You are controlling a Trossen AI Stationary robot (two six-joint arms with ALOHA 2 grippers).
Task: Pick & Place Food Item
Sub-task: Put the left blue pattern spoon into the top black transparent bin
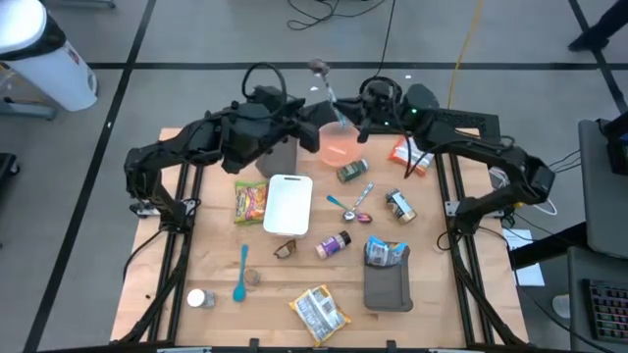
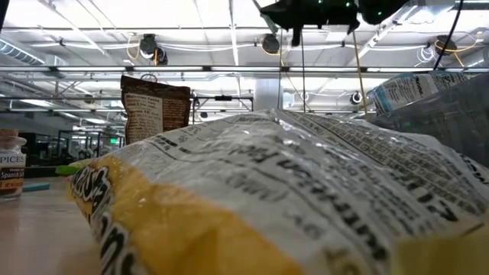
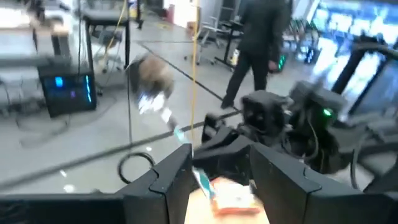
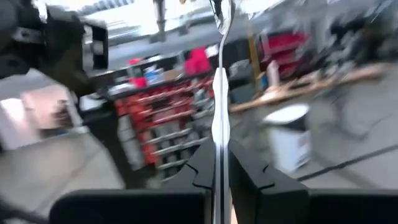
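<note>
Both arms meet over the pink bowl (image 1: 339, 145) at the far side of the worktop (image 1: 211, 257).

The right end effector (image 1: 355, 126) is clamped narrow on a metal spoon (image 4: 219, 106), whose handle runs up between its fingers (image 4: 245, 171) and whose other end sticks out beyond the bowl. The left end effector (image 1: 306, 120), half spread, holds nothing between its fingers (image 3: 165, 183) and is close to the spoon.

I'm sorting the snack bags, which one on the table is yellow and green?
The bag just left of the white cutting board; the others are orange, blue or brownish.
</note>
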